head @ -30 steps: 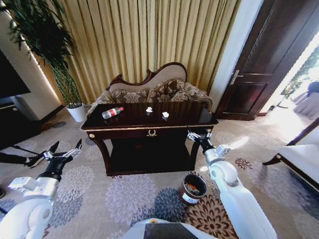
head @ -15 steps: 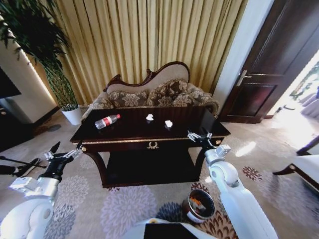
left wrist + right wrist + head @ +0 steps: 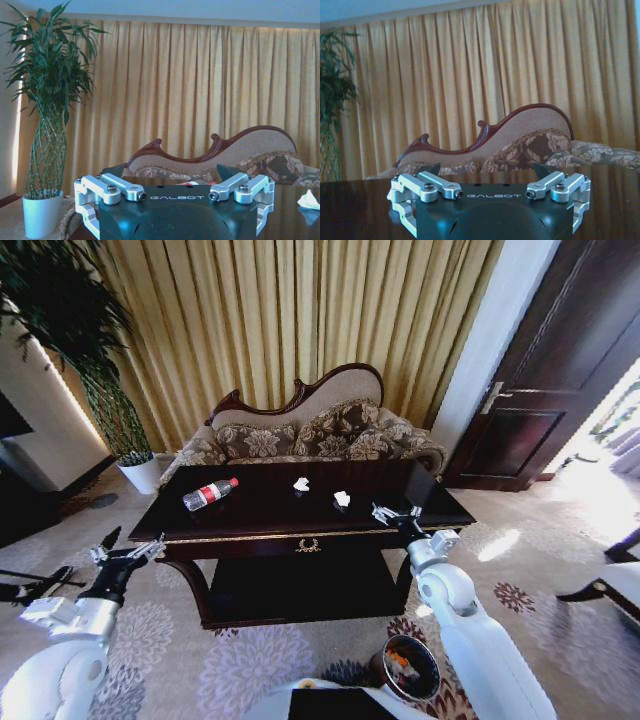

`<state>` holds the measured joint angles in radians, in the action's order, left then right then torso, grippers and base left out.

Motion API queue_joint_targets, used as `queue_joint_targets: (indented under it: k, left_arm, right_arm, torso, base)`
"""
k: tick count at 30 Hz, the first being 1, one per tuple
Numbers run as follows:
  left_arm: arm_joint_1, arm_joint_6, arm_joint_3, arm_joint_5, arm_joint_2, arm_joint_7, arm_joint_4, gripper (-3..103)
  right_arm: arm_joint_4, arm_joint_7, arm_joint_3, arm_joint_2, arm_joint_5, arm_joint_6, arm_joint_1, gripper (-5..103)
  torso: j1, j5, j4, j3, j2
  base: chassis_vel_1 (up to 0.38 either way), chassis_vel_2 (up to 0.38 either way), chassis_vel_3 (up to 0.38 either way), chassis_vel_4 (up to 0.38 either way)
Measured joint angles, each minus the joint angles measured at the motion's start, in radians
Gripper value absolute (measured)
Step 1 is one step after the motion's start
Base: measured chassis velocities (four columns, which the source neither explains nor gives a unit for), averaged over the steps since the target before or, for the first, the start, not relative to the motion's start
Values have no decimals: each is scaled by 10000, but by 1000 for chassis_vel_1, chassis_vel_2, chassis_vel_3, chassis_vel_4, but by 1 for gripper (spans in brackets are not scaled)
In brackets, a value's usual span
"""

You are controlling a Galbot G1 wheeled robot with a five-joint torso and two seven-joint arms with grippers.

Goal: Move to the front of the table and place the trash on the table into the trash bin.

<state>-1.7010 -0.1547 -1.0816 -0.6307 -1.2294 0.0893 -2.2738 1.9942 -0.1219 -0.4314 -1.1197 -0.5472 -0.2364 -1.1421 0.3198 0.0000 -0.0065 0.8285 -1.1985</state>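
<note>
- Closer now: the whole head view has shifted versus a second ago, so the robot has driven in; the counter (image 3: 250, 515) fills more of the view and the trash bin (image 3: 409, 666) has slid down to the lower edge, by the right arm.
- Trash is unmoved on the counter top: bottle (image 3: 209, 493) toward the left end, white scrap (image 3: 300, 484) mid-top, second white scrap (image 3: 342, 499) right of centre.
- Bottle lies on its side, long axis diagonal, red cap pointing to the far right.
- Left hand (image 3: 126, 553) is spread wide and empty, short of the counter's left front corner, above the level of the top.
- Right hand (image 3: 397, 514) is also spread wide and empty, at the front right edge of the counter.
- Key relation: second white scrap sits just beyond and left of the right hand, nearest pick. Bottle is on the left arm's side, ahead of that hand.
- Bin holds something orange already.
</note>
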Motion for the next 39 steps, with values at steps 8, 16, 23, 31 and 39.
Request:
queue_joint_targets:
  k: [8,16,23,31,39]
  left_arm:
    - [-193,51,-30,171,-255,118,-90,100]
    - [-223,51,8,385,-444,126,-145,100]
    - [-293,47,45,570,-598,142,-136,100]
    - [-491,174,-131,574,-655,156,-84,100]
    - [-482,185,-82,691,-770,164,-97,100]
  right_arm:
    - [-1402,-48,1036,692,-326,-521,1658,100]
    - [-1981,-211,1711,959,-746,-1497,2574,100]
    - [-2564,-515,2331,791,-1284,-1977,3143,100]
    - [-2817,-523,2890,541,-1751,-2153,3704,100]
    - [-3083,-506,3346,355,-1786,-2075,4045,100]
  torso:
    - [11,0,1,5,7]
    - [9,0,-3,4,6]
    - [9,-1,0,4,6]
    - [9,-1,1,4,6]
    - [8,0,-2,4,6]
  base:
    - [0,0,0,0]
    - [0,0,0,0]
    - [0,0,0,0]
    - [0,0,0,0]
    - [0,0,0,0]
